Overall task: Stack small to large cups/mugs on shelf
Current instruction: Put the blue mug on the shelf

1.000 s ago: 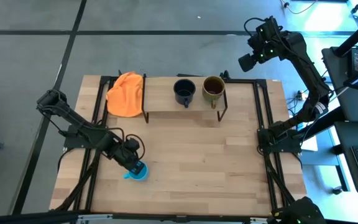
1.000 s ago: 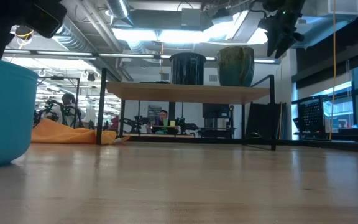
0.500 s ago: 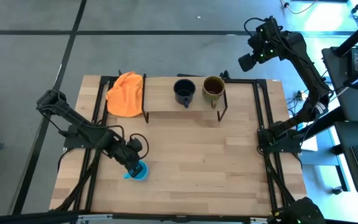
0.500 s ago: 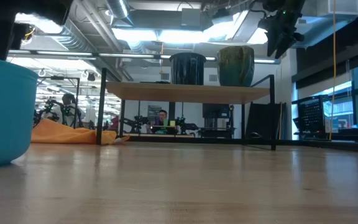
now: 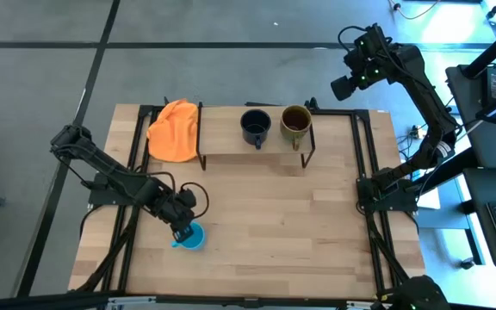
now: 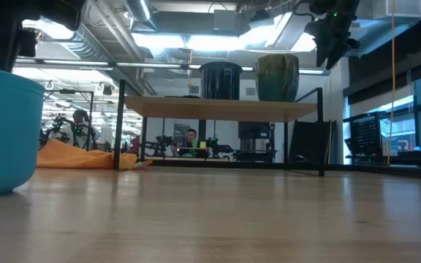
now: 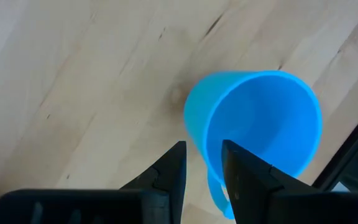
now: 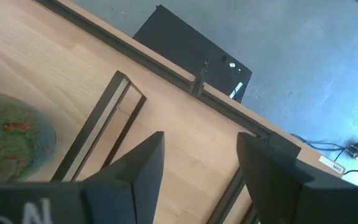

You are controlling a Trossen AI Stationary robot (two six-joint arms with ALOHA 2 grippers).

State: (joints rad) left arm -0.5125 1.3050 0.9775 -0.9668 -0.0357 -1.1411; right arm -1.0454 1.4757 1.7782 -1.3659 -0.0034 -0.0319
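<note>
Shifted slightly: left end effector (image 7: pixel 202 163), now over the small light blue handled mug (image 7: pixel 253 134) upright near the wooden table's (image 5: pixel 265 232) front-left edge; fingers narrowly parted, straddling its rim, grip not confirmed. Right end effector (image 8: pixel 197 168): parted, empty, beyond the light-topped, black-legged shelf (image 5: pixel 222 138), which bears black mug (image 5: pixel 255 127) and olive-brown mug (image 5: pixel 295 123).

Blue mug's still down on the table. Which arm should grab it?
Left. The left gripper hangs over the blue mug, its rim between open fingers; the right gripper is past the shelf.
</note>
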